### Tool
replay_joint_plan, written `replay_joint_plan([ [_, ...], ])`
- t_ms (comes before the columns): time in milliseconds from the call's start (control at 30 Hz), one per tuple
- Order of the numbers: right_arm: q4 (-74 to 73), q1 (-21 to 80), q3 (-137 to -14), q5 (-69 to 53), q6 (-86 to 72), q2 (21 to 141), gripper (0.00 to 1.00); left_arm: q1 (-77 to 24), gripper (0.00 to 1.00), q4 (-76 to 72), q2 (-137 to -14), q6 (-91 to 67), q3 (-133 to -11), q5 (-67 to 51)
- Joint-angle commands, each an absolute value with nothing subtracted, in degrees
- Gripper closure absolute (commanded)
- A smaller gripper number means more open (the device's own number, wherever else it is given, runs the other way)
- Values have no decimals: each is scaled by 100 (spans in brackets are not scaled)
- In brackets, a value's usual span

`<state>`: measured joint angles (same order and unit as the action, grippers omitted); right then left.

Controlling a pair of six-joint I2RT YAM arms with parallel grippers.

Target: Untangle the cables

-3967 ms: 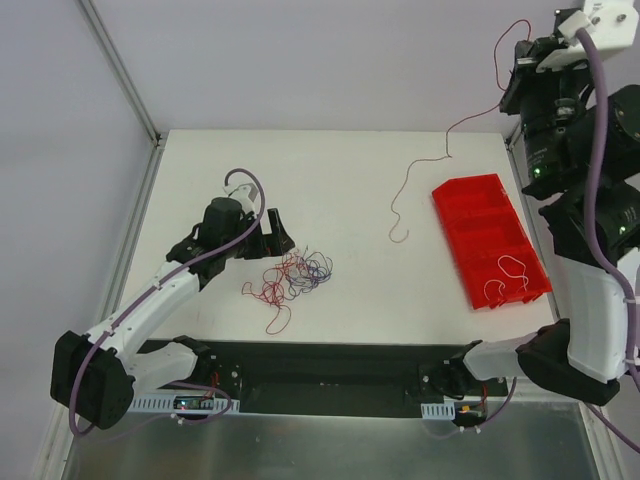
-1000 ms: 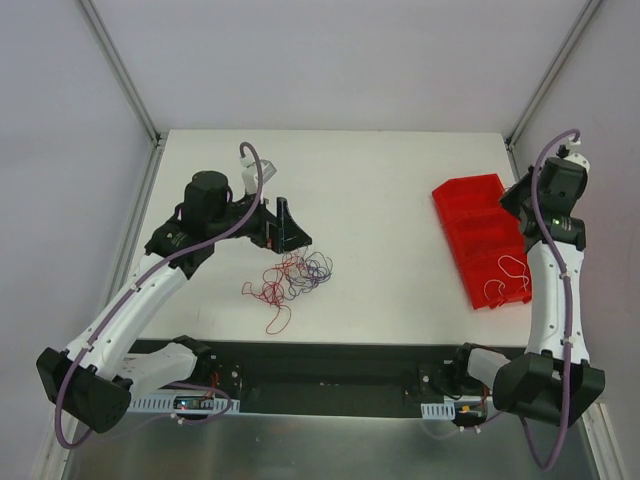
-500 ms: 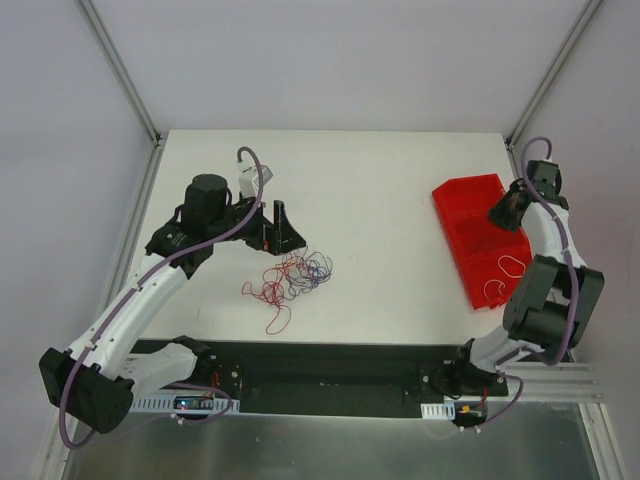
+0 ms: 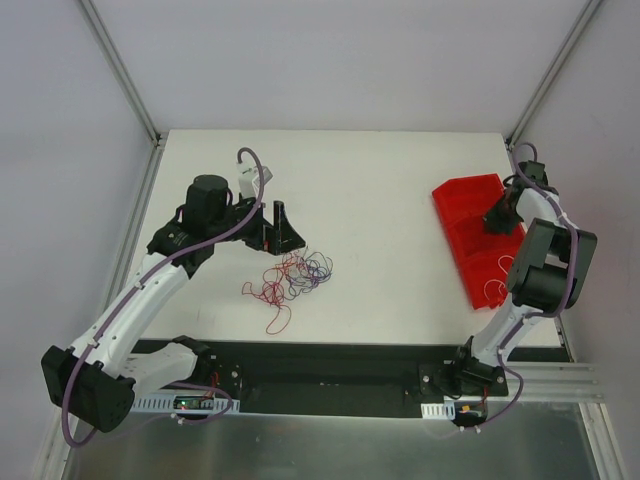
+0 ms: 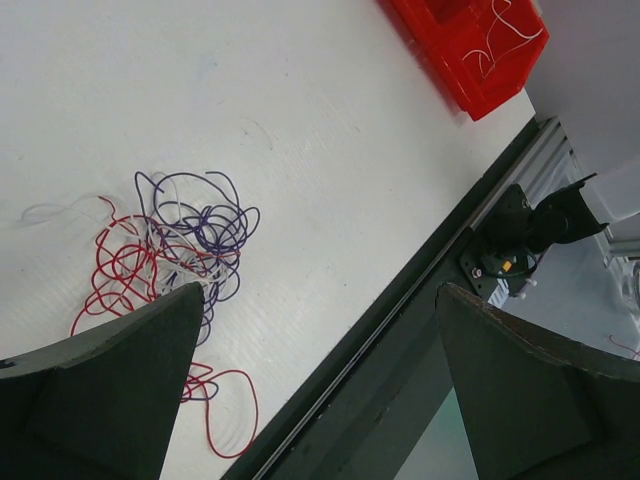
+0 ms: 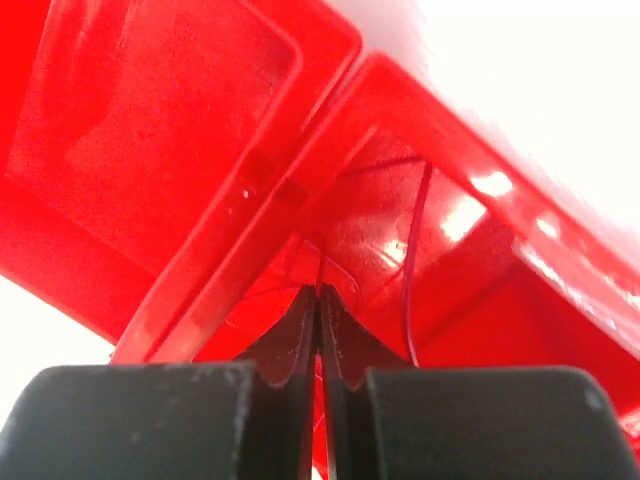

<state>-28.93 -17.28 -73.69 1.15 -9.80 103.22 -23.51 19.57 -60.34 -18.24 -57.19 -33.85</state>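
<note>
1. The right gripper is pressed shut, and a hair-thin red strand seems pinched at its tips — it sits low inside the red bin, likely so the strand falls in once freed
2. Just right of the tips, a dark red strand already lies in the compartment ahead
3. The left gripper hangs wide open above the table — poised, I judge, for the next pick
4. The tangle of cables lies beneath it, partly hidden by one finger, well apart from the bin
</note>
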Motion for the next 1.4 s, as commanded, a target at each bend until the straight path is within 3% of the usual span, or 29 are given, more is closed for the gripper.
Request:
replay_joint_plan([
  [0, -3172, -1758, -7830, 176, -774, 10556, 91, -2241, 1, 1819, -5924, -1688, -5669, -3287],
  [133, -3339, -1740, -7857, 220, -686, 10144, 67, -2232, 1, 1811, -5932, -1731, -5660, -3287],
  [467, -4096, -1600, -7964, 456, -299, 9291, 39, -2321, 1, 1837, -6495, -1802, -5722, -3418],
  [800, -4122, -1039, -7971, 897, 156, 8508, 30, -1758, 1, 1854, -6653, -1740, -5581, -3322],
  [967, -3562, 497, -7928, 205, 97, 8394, 26, -1749, 4, 1924, -6899, -1731, -5537, -3199],
  [1100, -2051, 1896, -7323, -858, -499, 8279, 26, -1784, 10, 1978, -6987, -2064, -5423, -3129],
  [1200, -803, 2705, -6769, -1817, -1149, 8419, 32, -1793, 14, 1969, -6707, -2477, -5081, -2691],
  [1367, -45, 4076, -6522, -2031, -1178, 8990, 45, -1793, 27, 1802, -6241, -3005, -4334, -2303],
])
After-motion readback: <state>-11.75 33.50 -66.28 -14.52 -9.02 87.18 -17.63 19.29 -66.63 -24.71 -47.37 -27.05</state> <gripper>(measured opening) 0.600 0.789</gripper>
